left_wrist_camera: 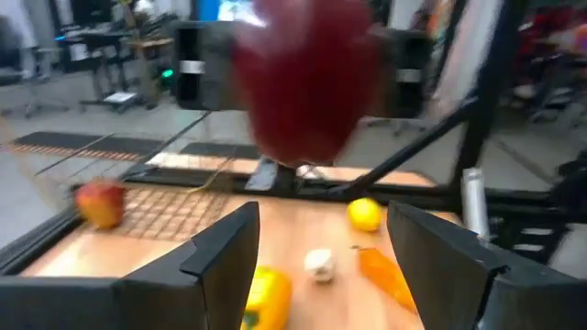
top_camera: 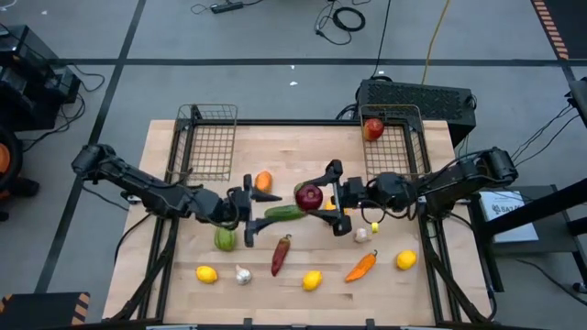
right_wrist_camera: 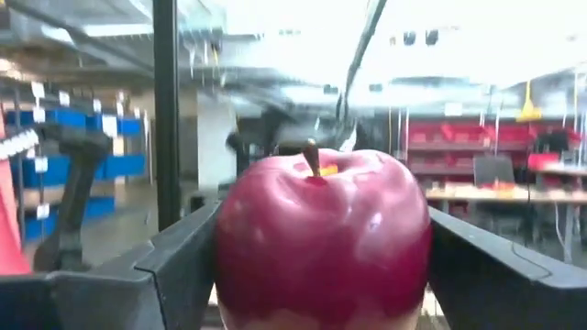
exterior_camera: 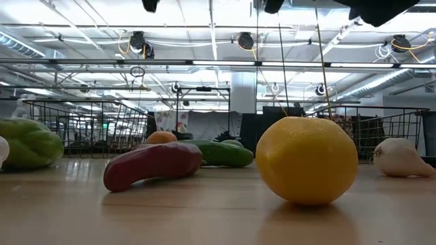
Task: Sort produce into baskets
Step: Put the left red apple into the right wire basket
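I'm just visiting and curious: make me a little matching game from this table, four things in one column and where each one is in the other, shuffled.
Things:
1. dark red apple
2. second apple
3. left basket
4. red chilli

Places:
A. holds no produce
B. lying on the wooden table
C. clamped in the right pincer
D. inside the right basket

Pairs: 1-C, 2-D, 3-A, 4-B

From my station I see the light wooden desk on a grey floor crossed by dark lines. A black box sits just beyond the desk's far right corner, with a yellow cable running away from it. More dark cables lie coiled on the floor farther off.
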Controlling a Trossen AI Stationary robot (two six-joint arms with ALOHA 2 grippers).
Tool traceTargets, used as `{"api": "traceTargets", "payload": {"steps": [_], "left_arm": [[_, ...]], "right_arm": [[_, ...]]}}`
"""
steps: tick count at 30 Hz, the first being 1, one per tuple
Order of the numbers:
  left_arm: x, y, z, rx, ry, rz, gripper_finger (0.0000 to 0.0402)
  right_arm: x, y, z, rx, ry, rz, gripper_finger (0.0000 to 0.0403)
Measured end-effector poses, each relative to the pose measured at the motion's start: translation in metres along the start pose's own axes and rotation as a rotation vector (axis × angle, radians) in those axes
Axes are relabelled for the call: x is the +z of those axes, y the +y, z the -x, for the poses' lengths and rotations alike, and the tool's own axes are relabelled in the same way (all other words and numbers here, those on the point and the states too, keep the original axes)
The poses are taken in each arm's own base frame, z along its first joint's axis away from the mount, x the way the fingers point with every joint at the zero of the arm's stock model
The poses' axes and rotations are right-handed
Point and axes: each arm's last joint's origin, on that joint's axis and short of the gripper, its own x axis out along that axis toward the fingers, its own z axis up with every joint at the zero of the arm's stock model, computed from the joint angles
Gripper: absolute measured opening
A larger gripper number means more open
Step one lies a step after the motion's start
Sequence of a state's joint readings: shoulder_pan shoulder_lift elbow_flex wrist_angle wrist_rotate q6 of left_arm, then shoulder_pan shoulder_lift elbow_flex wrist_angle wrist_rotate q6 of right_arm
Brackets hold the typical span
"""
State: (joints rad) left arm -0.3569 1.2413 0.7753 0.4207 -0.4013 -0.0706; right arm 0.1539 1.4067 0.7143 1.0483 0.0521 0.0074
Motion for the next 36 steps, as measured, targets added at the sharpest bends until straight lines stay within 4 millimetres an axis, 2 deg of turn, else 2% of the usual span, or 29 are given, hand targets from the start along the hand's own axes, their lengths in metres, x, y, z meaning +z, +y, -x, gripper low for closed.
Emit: {"api": "traceTargets", "payload": {"steps": [5,12,19,27,36], "left_arm": [[0.005,-0.003,0.001,-0.024,-0.056,-0.003,0.0283],[0.006,0.009,-0.01,0.063,-0.106,-0.062,0.0391],[-0.001,0.019,-0.03,0.028,-0.17,-0.048,0.0382],[-0.006,0.027,-0.042,-0.053,-0.206,-0.044,0.0398],[0.0,0.03,-0.058,-0.037,-0.221,-0.062,0.04]], "right_arm": [[0.005,0.0,0.0,0.007,-0.053,-0.005,0.032],[0.004,0.0,-0.002,0.008,-0.105,-0.015,0.032],[0.003,0.0,-0.002,0.008,-0.105,-0.012,0.032],[0.003,0.0,-0.002,0.01,-0.104,0.004,0.032],[0.002,0.0,-0.002,0.006,-0.096,0.042,0.032]]}}
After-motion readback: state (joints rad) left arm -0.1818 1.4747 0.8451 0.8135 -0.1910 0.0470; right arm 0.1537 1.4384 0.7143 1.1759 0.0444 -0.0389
